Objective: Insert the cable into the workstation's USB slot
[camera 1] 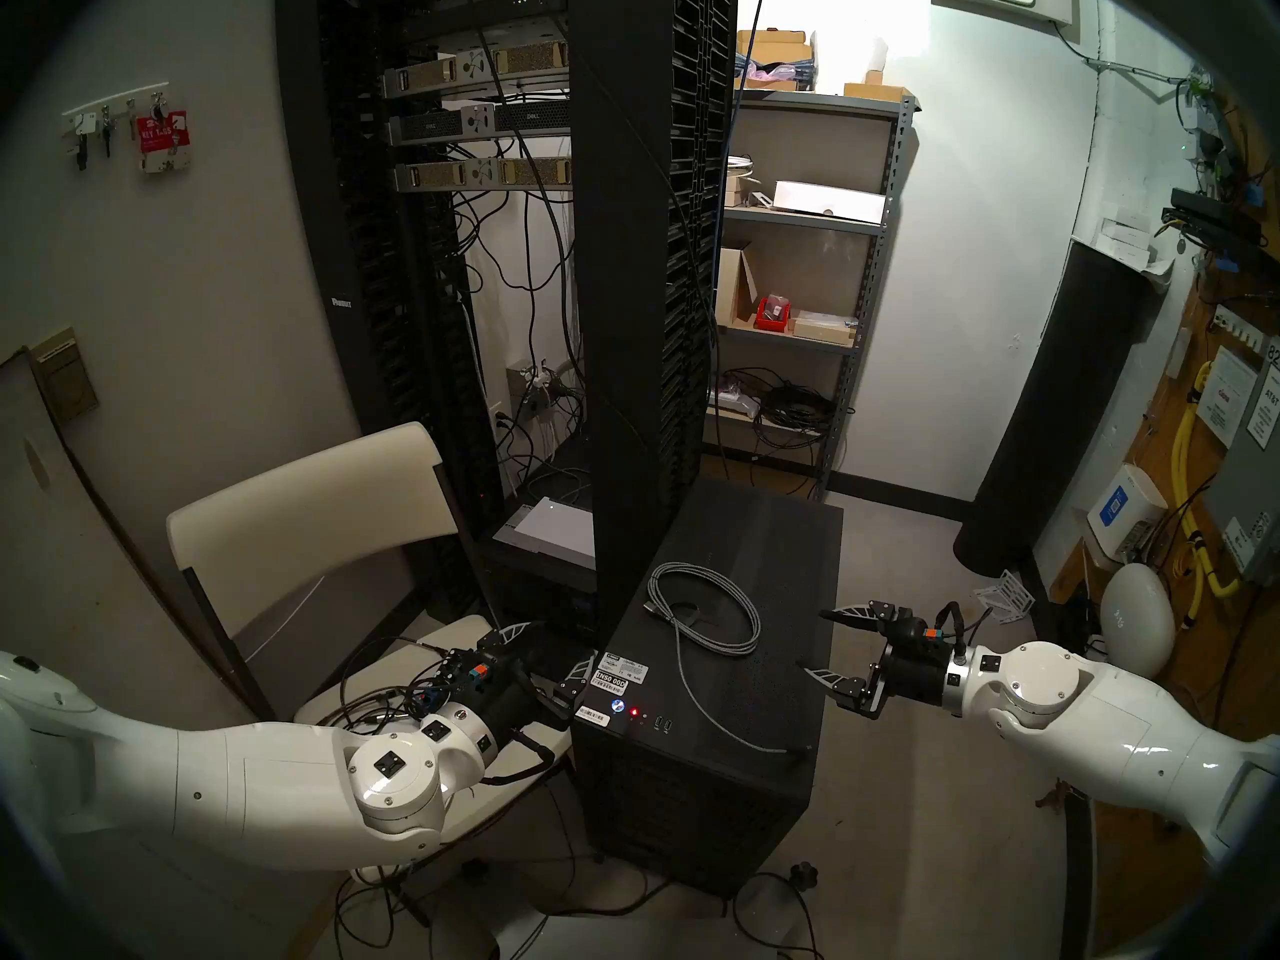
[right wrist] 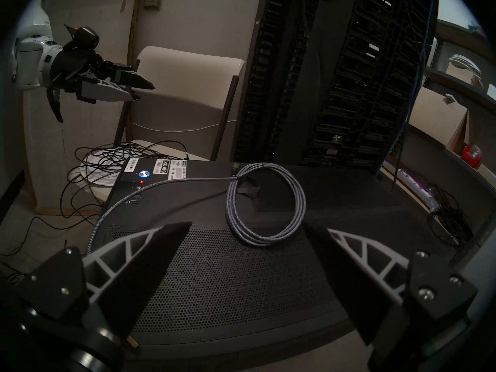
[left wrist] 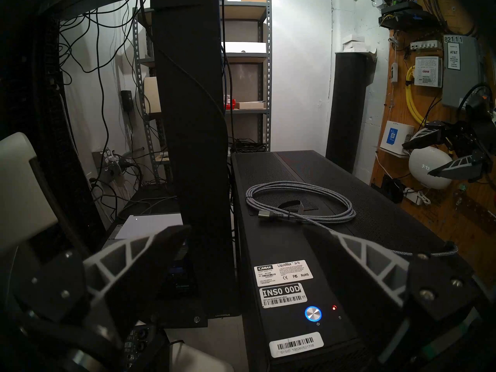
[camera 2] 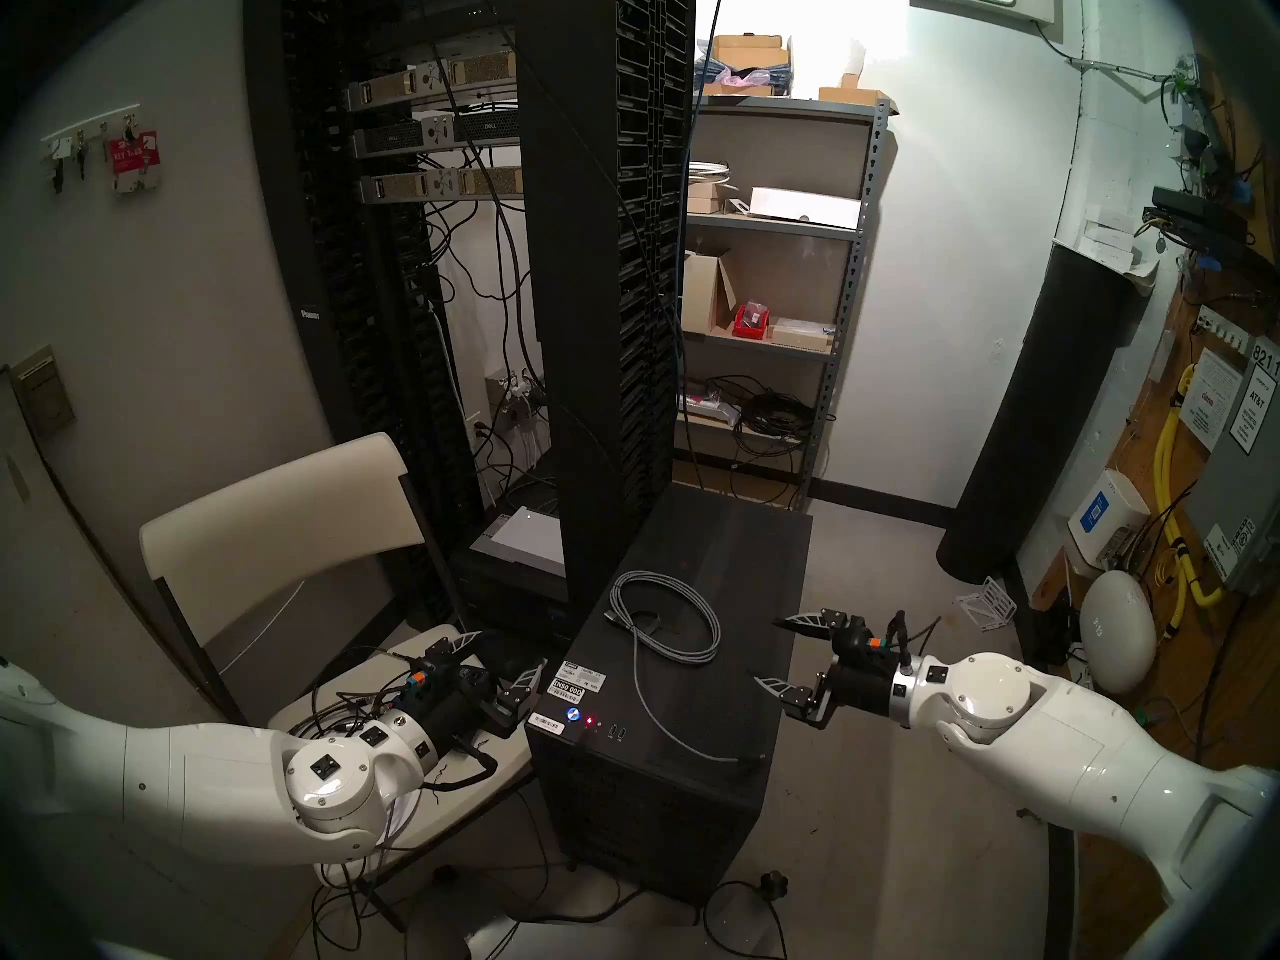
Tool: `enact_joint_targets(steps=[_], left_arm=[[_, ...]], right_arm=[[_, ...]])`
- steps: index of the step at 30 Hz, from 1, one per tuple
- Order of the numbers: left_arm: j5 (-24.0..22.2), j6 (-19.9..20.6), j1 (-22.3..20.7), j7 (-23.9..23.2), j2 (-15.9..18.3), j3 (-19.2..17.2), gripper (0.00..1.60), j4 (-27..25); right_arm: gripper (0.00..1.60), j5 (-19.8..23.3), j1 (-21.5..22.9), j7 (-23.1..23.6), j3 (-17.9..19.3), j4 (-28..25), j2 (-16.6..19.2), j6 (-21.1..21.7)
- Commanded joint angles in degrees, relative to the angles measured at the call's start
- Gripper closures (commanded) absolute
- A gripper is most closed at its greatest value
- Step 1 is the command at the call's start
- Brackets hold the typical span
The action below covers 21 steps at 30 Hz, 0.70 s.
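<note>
We see the cable (camera 1: 703,609) coiled on top of the workstation (camera 1: 762,668), between our grippers and touching neither. Left gripper (camera 1: 544,654) and right gripper (camera 1: 814,643) both gape wide, empty, flanking the case.

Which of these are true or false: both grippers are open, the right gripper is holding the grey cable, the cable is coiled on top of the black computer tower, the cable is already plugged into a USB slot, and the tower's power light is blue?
1. Both the left gripper and the right gripper are open. True.
2. The right gripper holds the cable. False: its jaws are empty, beside the tower.
3. The cable lies coiled on top of the workstation. True.
4. The cable is already plugged into a USB slot. False: one loose end trails to the top's right front edge, the other plug lies by the coil.
5. The round power light glows blue. True.
</note>
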Motion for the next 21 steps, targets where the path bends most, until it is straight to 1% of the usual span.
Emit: enact_joint_targets(steps=[1,3,4,5,8,9,12,13,14,15,16,18,20,21], left_arm=[[-0.1,-0.1,-0.4,0.1,0.0,-0.4,0.0,-0.1],[-0.1,-0.1,-0.4,0.1,0.0,-0.4,0.0,-0.1],[-0.1,-0.1,-0.4,0.1,0.0,-0.4,0.0,-0.1],[-0.1,-0.1,-0.4,0.1,0.0,-0.4,0.0,-0.1],[-0.1,-0.1,-0.4,0.1,0.0,-0.4,0.0,-0.1],[-0.1,-0.1,-0.4,0.1,0.0,-0.4,0.0,-0.1],[-0.1,-0.1,-0.4,0.1,0.0,-0.4,0.0,-0.1],[-0.1,-0.1,-0.4,0.1,0.0,-0.4,0.0,-0.1],[-0.1,-0.1,-0.4,0.1,0.0,-0.4,0.0,-0.1],[-0.1,-0.1,-0.4,0.1,0.0,-0.4,0.0,-0.1],[-0.1,-0.1,-0.5,0.1,0.0,-0.4,0.0,-0.1],[-0.1,-0.1,-0.5,0.1,0.0,-0.4,0.0,-0.1],[-0.1,-0.1,-0.5,0.1,0.0,-0.4,0.0,-0.1],[-0.1,-0.1,-0.5,0.1,0.0,-0.4,0.0,-0.1]], right_arm=[[0.0,-0.7,1.3,4.9,-1.6,-1.2,0.3,2.2],[0.0,-0.3,1.2,7.1,-2.3,-1.8,0.9,3.1],[0.0,-0.7,1.0,6.8,-2.5,-2.2,1.2,3.4],[0.0,-0.9,1.4,8.4,-3.0,-2.1,1.3,4.0],[0.0,-1.0,1.5,10.1,-3.7,-2.5,1.5,4.6],[0.0,-1.5,1.4,9.5,-3.8,-3.1,1.7,5.2],[0.0,-1.7,1.0,9.4,-4.0,-2.8,1.6,5.2],[0.0,-2.3,1.3,9.9,-4.4,-2.9,1.8,6.2],[0.09,-2.6,1.3,9.8,-4.5,-2.9,1.8,6.3],[0.14,-2.2,1.3,10.3,-4.5,-2.7,1.7,6.1],[0.16,-2.6,1.4,10.5,-4.7,-2.6,1.7,6.5],[0.11,-2.4,1.3,11.6,-4.9,-2.4,1.8,6.2],[0.09,-2.7,0.9,11.5,-5.0,-2.9,2.3,6.7],[0.08,-2.5,0.9,12.3,-5.2,-3.0,2.5,7.1]])
